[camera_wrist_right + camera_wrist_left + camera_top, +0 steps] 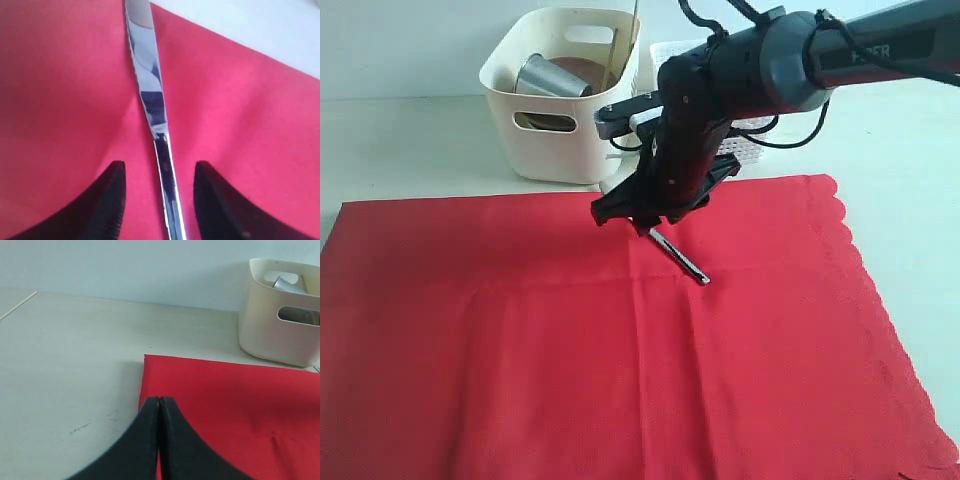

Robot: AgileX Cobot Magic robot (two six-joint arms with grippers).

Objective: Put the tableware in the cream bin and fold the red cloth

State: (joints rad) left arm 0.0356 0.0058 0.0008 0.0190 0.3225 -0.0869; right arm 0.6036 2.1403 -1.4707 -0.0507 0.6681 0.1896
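Bright, even light washed the pale counter with only faint shadows, the silver table knife glared with mirrored reflections on the red cloth, and the close-up right hand looked softly blurred.

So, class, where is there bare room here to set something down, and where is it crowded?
Free: the near half of the red cloth; bare table left of the cream bin and right of the cloth. Crowded: around the knife under the right hand, and inside the bin.

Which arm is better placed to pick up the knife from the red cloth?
Right: the right gripper straddles the knife with open jaws. The left gripper is shut, by a corner of the cloth.
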